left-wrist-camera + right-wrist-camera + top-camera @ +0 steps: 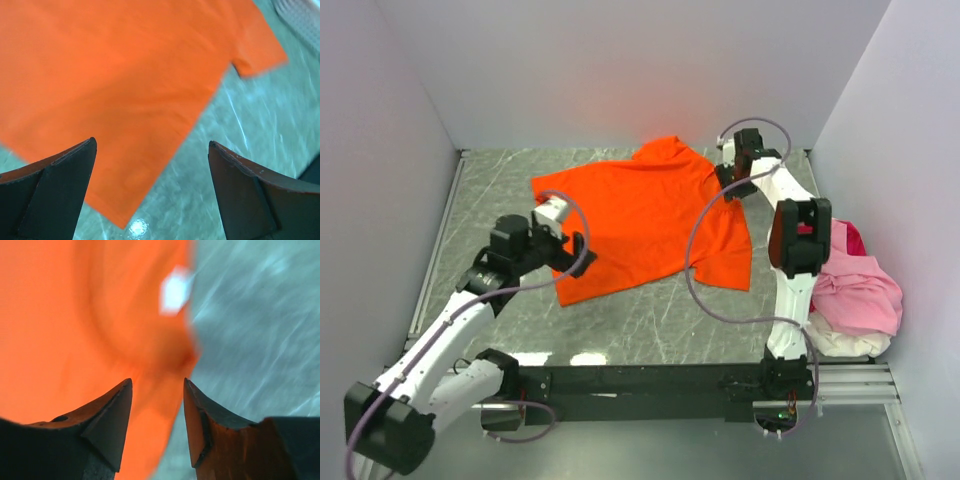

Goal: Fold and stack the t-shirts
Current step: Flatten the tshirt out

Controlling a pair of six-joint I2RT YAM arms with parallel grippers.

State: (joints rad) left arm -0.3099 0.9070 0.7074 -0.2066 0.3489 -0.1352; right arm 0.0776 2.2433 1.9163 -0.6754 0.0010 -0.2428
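On the left, the left end effector (570, 255) hovered over the near left hem of the orange t-shirt (650, 215). In the left wrist view its two dark fingers (60, 190) stood spread wide with nothing between them. The orange cloth lay beneath and ahead of them, one short sleeve showing at the upper right and bare grey marbled worktop (650, 310) to the right of the shirt's edge.

There was one orange t-shirt. It lay spread out flat in the middle of the worktop, turned at a slant, with its hem toward the left arm.

Further right, the right end effector (730, 175) sat at the shirt's far right shoulder. In the blurred right wrist view the fingers (110, 415) stood partly apart. A raised fold at the shirt's edge lay just ahead of the tips, not pinched.

At the far right edge of the worktop, well apart from the orange shirt, lay a crumpled heap: a pink t-shirt (865, 295) on top, magenta-red fabric (855, 240) behind it and white fabric (845, 345) below. The number of garments in the heap could not be told.
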